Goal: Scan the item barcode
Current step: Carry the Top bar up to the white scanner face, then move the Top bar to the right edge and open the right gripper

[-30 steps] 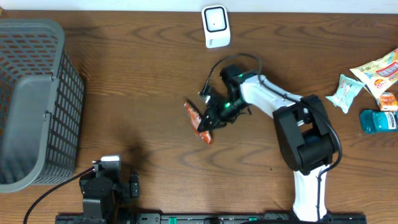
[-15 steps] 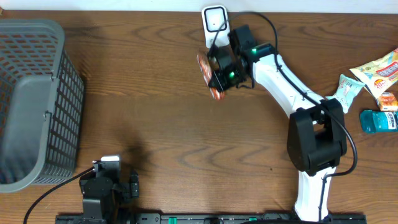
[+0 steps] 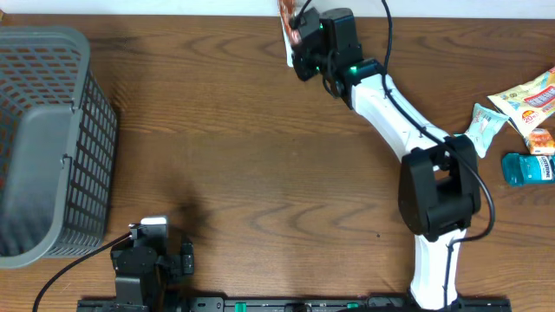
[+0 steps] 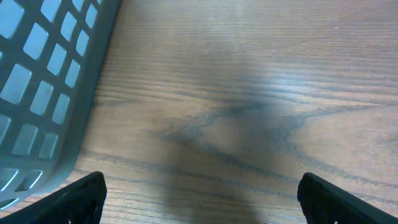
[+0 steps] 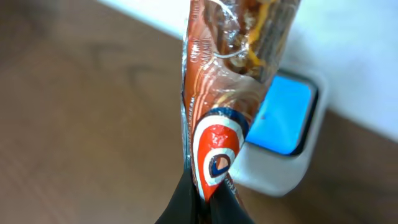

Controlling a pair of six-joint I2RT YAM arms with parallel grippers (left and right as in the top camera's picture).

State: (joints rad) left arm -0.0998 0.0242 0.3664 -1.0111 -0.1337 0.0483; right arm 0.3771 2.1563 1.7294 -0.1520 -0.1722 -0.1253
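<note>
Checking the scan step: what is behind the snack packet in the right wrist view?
The scanner, its blue window lit, stands on the table behind the snack packet, which the right gripper pinches at its lower end. The packet covers the scanner's left part.

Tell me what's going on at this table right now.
The right gripper is shut on an orange-brown snack packet and holds it right by the white barcode scanner at the table's far edge, so the scan looks under way. The left gripper sits beside the grey basket, jaws open and empty. More snack packs lie at the right edge.
</note>
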